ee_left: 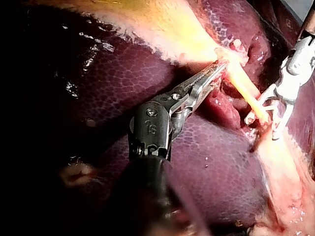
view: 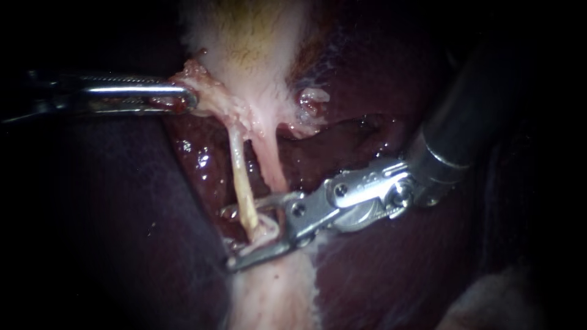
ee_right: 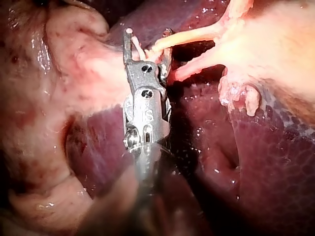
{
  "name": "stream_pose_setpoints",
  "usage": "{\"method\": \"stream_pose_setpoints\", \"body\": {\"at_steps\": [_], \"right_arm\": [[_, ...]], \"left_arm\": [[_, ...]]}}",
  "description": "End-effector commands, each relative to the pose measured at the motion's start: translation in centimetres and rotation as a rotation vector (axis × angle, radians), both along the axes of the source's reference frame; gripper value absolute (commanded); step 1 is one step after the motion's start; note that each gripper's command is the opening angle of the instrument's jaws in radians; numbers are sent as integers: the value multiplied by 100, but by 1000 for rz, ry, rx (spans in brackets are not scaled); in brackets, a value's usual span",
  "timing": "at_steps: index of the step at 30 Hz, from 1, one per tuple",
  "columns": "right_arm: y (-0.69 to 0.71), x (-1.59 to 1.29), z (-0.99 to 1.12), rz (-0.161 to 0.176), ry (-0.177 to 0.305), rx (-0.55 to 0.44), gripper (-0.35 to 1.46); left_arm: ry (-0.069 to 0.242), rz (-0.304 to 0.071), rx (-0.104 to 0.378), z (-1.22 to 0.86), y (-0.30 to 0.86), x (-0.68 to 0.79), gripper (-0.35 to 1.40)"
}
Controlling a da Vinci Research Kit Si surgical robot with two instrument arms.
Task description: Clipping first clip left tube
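The left instrument (view: 188,98), a slender metal shaft with two long serrated jaws, enters from the left. Its jaws are clamped together on the ragged left edge of the pale pink-white gallbladder (view: 244,36), just above the point where two tubes leave it.

The left tube (view: 241,180), a thin yellowish cord, runs from the gallbladder towards the near side. The right tube (view: 272,165), a thicker pink cord, lies just beside it. Both cross a gap above the dark purple-brown liver (view: 122,214).

The right instrument (view: 228,238), a dark shaft with a bright metal hinged head, enters from the upper right. Its two thin jaws stand apart with a clear gap. The near end of the left tube lies between them. Contact of both jaws with the tube cannot be confirmed.

In the right wrist view, the jaw tips (ee_right: 147,33) straddle the yellowish tube (ee_right: 184,37); the pink tube (ee_right: 197,66) runs beside the head.

In the left wrist view, the left instrument (ee_left: 219,69) grips pale tissue at the tube's (ee_left: 243,86) root.
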State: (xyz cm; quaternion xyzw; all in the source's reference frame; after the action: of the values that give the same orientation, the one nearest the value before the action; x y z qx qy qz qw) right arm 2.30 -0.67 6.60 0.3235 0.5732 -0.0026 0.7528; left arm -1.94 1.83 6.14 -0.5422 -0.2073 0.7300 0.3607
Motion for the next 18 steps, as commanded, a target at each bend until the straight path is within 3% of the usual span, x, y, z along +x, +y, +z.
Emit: {"method": "stream_pose_setpoints", "body": {"at_steps": [1,9,18], "right_arm": [[-3,1,-3,-9,7,-1,48],[-25,11,-9,-48,29,20,45],[-25,10,-7,-35,23,17,38]], "left_arm": [[-1,1,1,0,0,0,-35],[-1,1,1,1,1,1,-35],[-1,1,1,1,1,1,-35]]}}
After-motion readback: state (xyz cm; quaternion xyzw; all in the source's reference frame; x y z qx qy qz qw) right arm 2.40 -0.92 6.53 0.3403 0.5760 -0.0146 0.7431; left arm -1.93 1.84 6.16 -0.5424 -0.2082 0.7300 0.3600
